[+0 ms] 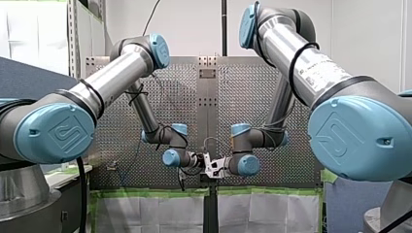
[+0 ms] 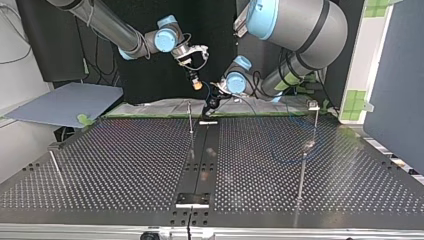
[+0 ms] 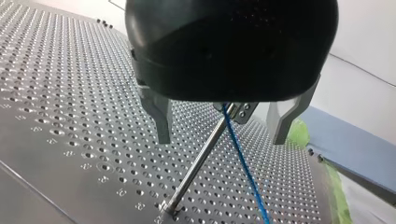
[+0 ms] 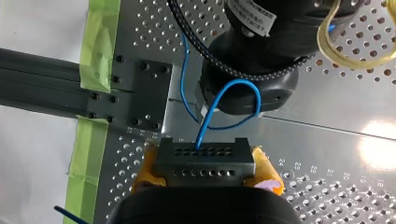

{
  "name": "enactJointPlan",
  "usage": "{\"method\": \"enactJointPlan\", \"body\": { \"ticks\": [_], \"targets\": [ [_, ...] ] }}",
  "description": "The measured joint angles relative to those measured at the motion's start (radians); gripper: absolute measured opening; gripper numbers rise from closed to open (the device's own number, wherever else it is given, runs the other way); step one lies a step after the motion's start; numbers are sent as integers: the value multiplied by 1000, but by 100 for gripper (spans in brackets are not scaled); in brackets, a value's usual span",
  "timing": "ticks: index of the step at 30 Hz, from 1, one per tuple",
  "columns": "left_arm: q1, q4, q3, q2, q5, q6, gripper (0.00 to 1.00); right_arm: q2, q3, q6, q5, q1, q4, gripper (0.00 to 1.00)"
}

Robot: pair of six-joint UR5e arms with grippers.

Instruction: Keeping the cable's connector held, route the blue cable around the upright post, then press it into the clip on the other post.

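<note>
Right gripper [image 4: 205, 173]: yellow pads are clamped on the connector [image 4: 205, 158]. Ahead of it, the blue cable [image 4: 219, 100] loops toward the left gripper [image 3: 222, 137]. The left gripper's metal fingers are spread, with the post [image 3: 196, 163] and cable showing between them. Both grippers sit at upper centre of the top view.

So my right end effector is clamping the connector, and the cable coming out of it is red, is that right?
Not quite. The right end effector does clamp the connector, but the cable coming out of it is blue, not red, as the right wrist view shows.
</note>
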Motion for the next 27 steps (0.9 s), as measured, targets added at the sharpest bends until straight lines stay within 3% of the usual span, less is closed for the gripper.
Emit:
{"method": "enactJointPlan", "body": {
  "ticks": [14, 20, 26, 27],
  "targets": [
    [13, -11, 0, 0, 5, 3, 97, 0, 0, 0, 0, 0, 2, 0],
    [16, -11, 0, 0, 7, 1, 81, 0, 0, 1, 0, 0, 0, 0],
    [19, -10, 0, 0, 16, -1, 79, 0, -1, 2, 0, 0, -1, 0],
    [19, -10, 0, 0, 17, -1, 71, 0, -1, 2, 0, 0, -1, 0]
  ]
}}
